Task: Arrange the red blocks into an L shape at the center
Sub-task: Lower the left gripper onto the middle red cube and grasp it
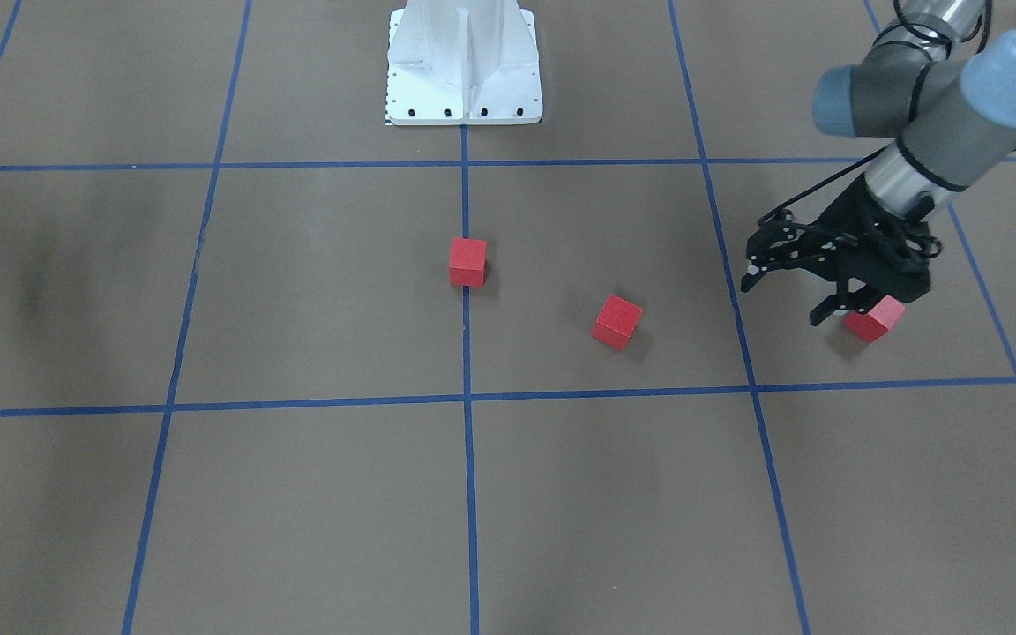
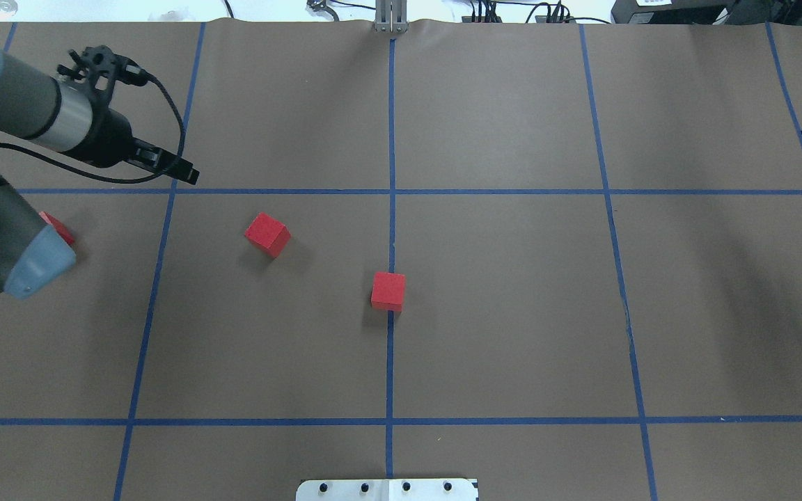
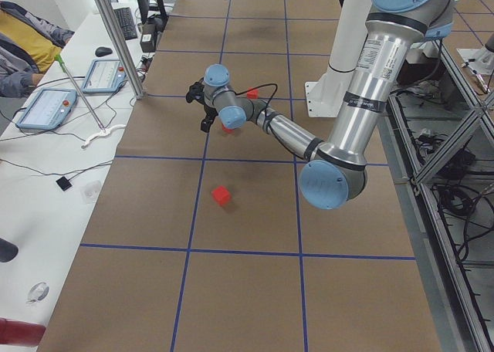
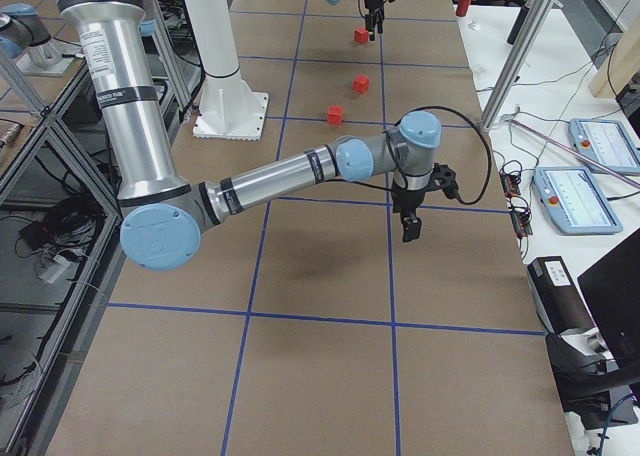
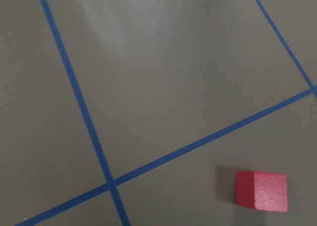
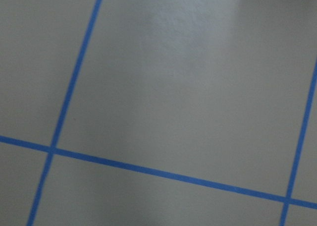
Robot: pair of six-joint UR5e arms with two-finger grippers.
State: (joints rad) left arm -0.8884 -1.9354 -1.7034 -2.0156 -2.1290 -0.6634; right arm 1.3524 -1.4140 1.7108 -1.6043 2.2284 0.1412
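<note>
**Robotics lab: a 2-arm test cell**
A brown surface gridded with blue tape carries a white robot base and 2 industrial arms. Aluminium frame posts stand at its far edge, teach pendants lie on a white bench beyond, and cable bundles run behind the robot's edge.

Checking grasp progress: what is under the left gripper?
Bare brown floor shows below the open left gripper. A red block sits just beside it, one corner covered by a finger in the front view; contact cannot be told.
</note>
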